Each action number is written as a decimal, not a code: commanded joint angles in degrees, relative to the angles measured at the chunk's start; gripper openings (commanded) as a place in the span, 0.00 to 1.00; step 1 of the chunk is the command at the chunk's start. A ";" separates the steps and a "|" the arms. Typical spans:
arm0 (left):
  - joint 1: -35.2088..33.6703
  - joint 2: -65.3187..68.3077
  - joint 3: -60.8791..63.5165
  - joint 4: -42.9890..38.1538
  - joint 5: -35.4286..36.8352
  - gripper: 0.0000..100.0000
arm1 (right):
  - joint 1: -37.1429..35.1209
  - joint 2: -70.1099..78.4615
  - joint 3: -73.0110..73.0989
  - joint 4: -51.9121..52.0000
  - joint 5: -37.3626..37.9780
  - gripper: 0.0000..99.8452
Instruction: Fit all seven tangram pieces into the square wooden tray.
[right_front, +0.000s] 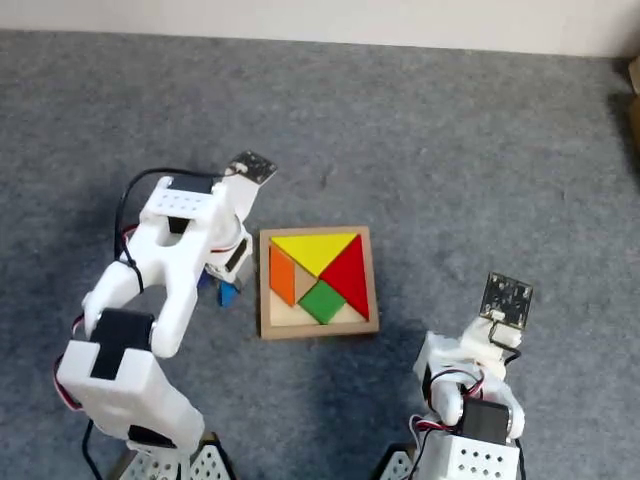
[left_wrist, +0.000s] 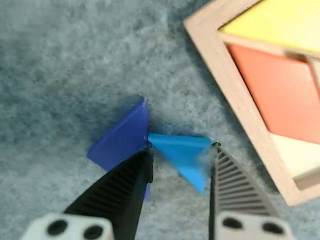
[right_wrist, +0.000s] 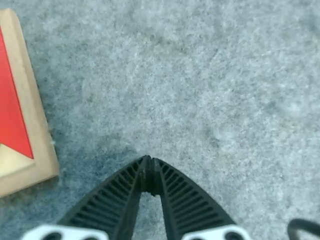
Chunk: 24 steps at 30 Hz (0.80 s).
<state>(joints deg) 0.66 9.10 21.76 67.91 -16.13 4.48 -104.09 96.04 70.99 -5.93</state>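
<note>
The square wooden tray (right_front: 266, 300) lies mid-table and holds a yellow triangle (right_front: 315, 250), a red triangle (right_front: 350, 275), an orange parallelogram (right_front: 282, 275) and a green square (right_front: 322, 301). Just off the tray's left side, my left gripper (left_wrist: 181, 150) is part open around a light blue triangle (left_wrist: 185, 157), a fingertip at each of two corners. A dark blue triangle (left_wrist: 122, 137) lies against the outside of one finger (left_wrist: 132, 177). The blue pieces (right_front: 227, 293) peek out below the left arm (right_front: 180, 250). My right gripper (right_wrist: 150, 167) is shut and empty over bare carpet, to the right of the tray corner (right_wrist: 30, 125).
Grey carpet covers the whole table. The right arm (right_front: 470, 385) sits at the front right, away from the tray. Bare wood shows on the tray floor (left_wrist: 300, 155) below the orange piece (left_wrist: 280, 95). Open carpet lies behind and right of the tray.
</note>
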 joint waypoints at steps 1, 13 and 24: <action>-0.40 -4.26 -3.65 1.58 0.62 0.18 | 0.40 -0.66 5.05 0.40 -0.53 0.01; -1.63 -2.24 -6.81 5.19 0.62 0.18 | 0.40 -0.66 5.05 0.40 -0.53 0.01; 2.15 9.63 -8.75 4.84 0.62 0.18 | 0.40 -0.66 5.05 0.40 -0.53 0.01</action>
<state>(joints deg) 0.22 18.51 15.25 72.31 -16.04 4.48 -104.09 96.04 70.99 -5.93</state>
